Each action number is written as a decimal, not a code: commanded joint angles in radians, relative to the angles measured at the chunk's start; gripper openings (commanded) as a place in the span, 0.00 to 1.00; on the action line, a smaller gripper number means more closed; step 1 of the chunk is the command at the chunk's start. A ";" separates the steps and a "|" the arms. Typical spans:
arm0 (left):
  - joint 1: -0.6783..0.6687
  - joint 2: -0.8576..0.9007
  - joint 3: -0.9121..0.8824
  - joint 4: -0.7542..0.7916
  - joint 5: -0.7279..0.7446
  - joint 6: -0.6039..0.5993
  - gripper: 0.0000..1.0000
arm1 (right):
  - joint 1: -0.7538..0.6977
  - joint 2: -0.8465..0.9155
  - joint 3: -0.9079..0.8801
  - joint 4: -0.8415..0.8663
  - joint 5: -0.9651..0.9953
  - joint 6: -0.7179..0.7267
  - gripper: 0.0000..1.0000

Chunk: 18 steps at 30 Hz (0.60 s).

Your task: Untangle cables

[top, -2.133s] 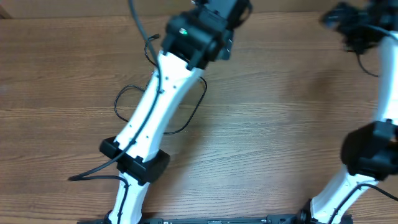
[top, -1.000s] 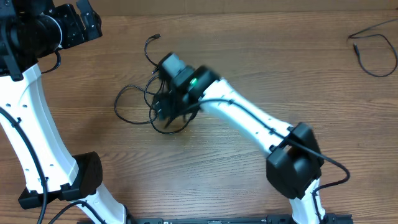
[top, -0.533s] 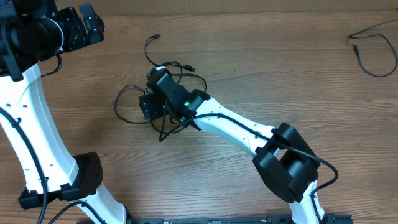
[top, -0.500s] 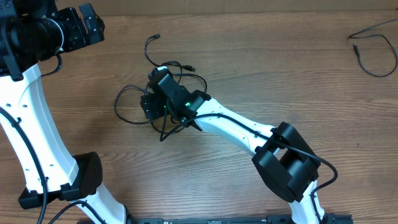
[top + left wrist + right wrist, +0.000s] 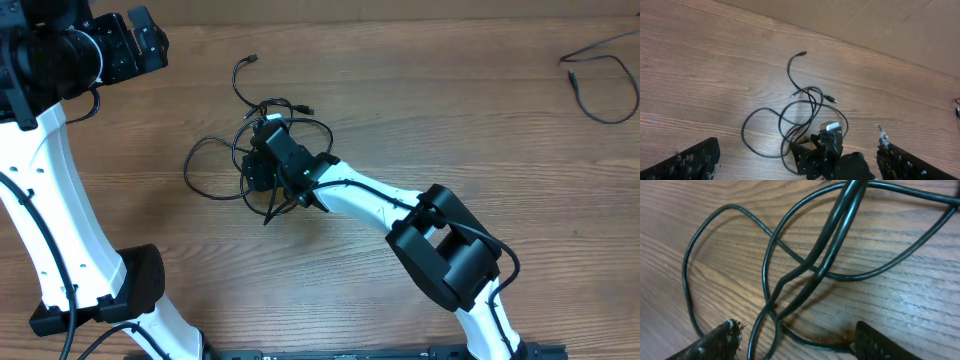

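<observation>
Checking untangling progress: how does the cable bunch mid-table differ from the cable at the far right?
The bunch is several strands crossing each other; the far cable lies apart in a loose open curve. The right gripper is down over the bunch; nothing is near the far cable. Both are thin, black, on the table.

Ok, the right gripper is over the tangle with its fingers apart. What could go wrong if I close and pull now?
1. Two of the cables run side by side between the open fingers of the right gripper; closing may catch both and tighten the tangle.
2. The left gripper sits open, well off the cables, so nothing pins them; a pull would likely drag the whole bundle across the table.
</observation>
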 commanded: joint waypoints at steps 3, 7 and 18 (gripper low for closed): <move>0.004 0.007 -0.024 -0.002 0.012 0.022 1.00 | -0.006 0.039 -0.006 0.049 0.006 -0.002 0.66; 0.004 0.009 -0.042 -0.002 0.012 0.023 1.00 | -0.016 0.050 -0.006 0.072 0.006 -0.002 0.22; 0.005 0.009 -0.061 -0.002 0.000 0.023 1.00 | -0.027 0.008 0.027 0.056 0.012 -0.132 0.04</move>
